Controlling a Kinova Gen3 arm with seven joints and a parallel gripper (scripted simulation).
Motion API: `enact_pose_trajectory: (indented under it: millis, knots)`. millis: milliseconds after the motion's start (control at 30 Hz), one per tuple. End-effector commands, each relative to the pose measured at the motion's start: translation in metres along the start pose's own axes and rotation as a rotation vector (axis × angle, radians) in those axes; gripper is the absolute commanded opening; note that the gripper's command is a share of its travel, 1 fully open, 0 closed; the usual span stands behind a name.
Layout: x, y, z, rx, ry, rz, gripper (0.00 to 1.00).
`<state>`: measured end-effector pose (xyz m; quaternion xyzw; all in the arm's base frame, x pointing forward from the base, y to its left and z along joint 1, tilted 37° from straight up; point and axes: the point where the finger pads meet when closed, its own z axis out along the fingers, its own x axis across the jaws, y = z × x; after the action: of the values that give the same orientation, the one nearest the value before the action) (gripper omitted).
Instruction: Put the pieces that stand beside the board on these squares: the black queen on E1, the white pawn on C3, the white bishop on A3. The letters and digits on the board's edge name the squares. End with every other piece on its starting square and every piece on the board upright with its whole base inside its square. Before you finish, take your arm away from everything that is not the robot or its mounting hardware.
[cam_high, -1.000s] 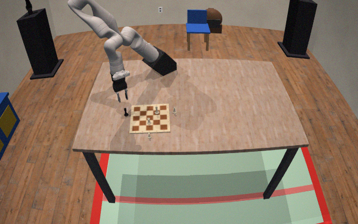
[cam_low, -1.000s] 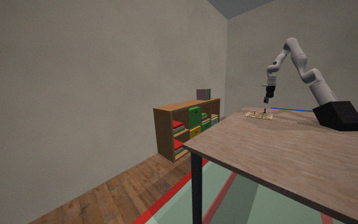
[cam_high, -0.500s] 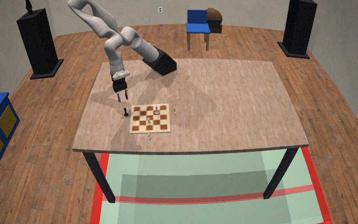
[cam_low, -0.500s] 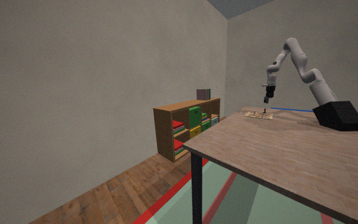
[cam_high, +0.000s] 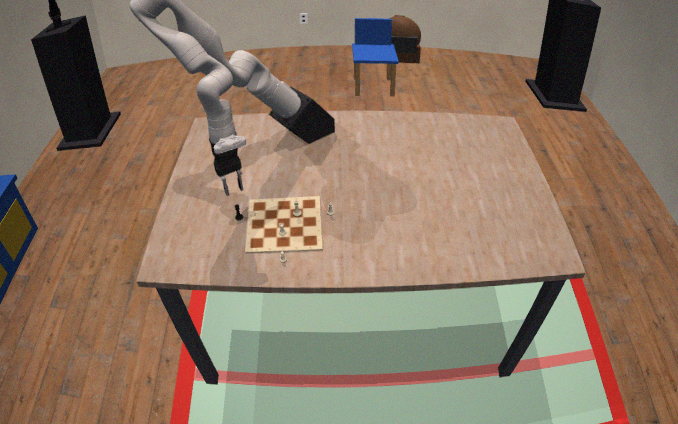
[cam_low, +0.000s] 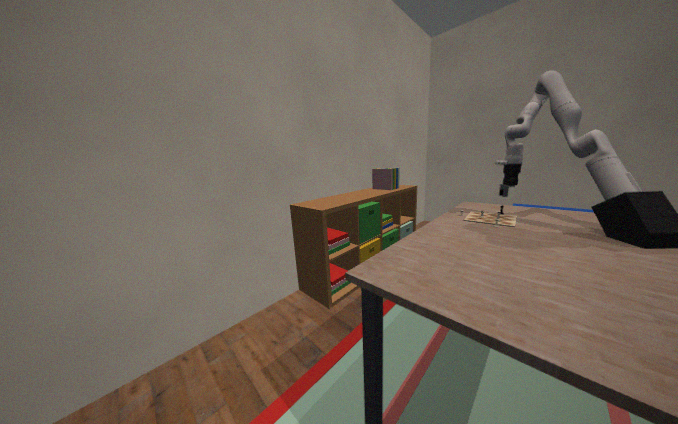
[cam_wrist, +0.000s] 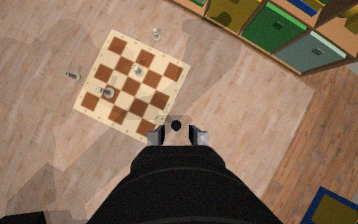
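Observation:
The black queen (cam_high: 239, 212) (cam_low: 501, 209) (cam_wrist: 175, 125) stands upright on the table just off the left edge of the small chessboard (cam_high: 260, 248) (cam_low: 485, 218) (cam_wrist: 160, 100). My gripper (cam_high: 233, 190) (cam_low: 504, 191) (cam_wrist: 176, 131) is open and empty. It points straight down and hangs a short way above the queen, with the queen's top showing between the fingers in the wrist view. One white piece (cam_high: 330, 209) (cam_wrist: 157, 34) stands off the board's right edge. Another white piece (cam_high: 282, 257) (cam_wrist: 71, 75) stands off its front edge. I cannot tell which is the pawn and which the bishop.
Two white pieces (cam_high: 297, 208) (cam_high: 282, 229) stand upright on board squares; they also show in the wrist view (cam_wrist: 136, 68) (cam_wrist: 106, 91). The arm's black base (cam_high: 305, 120) sits behind the board. A shelf with coloured boxes (cam_low: 370, 227) stands beyond the table's edge.

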<state>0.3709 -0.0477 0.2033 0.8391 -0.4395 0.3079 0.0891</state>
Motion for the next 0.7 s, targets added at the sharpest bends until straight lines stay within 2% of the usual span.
enact_pose_trajectory:
  millis: [0,667]
  knots:
    - [0.0,0.001,0.003,-0.005,0.003,-0.001,0.79]
    - [0.0,0.001,0.031,-0.005,0.003,-0.001,0.79]
